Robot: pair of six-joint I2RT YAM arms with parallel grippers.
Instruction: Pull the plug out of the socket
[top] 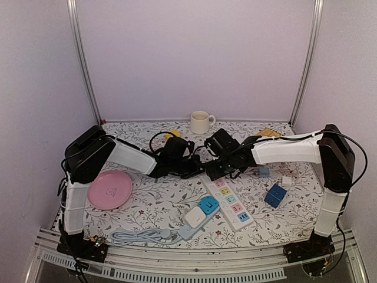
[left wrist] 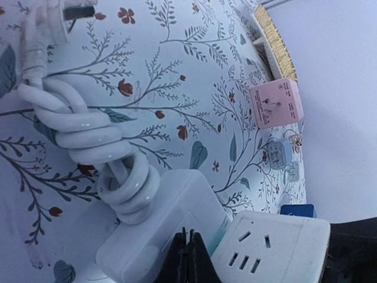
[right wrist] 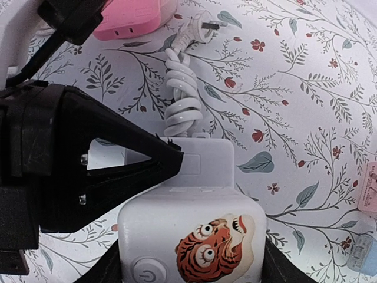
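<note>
Robot arms: 2 – left arm, right arm.
Mug: 1, cream.
Pink plate: 1.
Power strips: 2 – long strip w/ pastel outlets, short strip w/ a coiled cable.
Corded white socket block: 1; its free plug: 1.
White cube w/ tiger sticker: 1.
Pink socket pieces: 2 – pink cube, flatter pink piece.
Blue pieces: 3 – dark blue cube, bright blue adapter on the short strip, light-blue adapter.
Small white adapter: 1.
Yellow items at the back: 2 – woven piece, other yellow item, not clear what.
</note>
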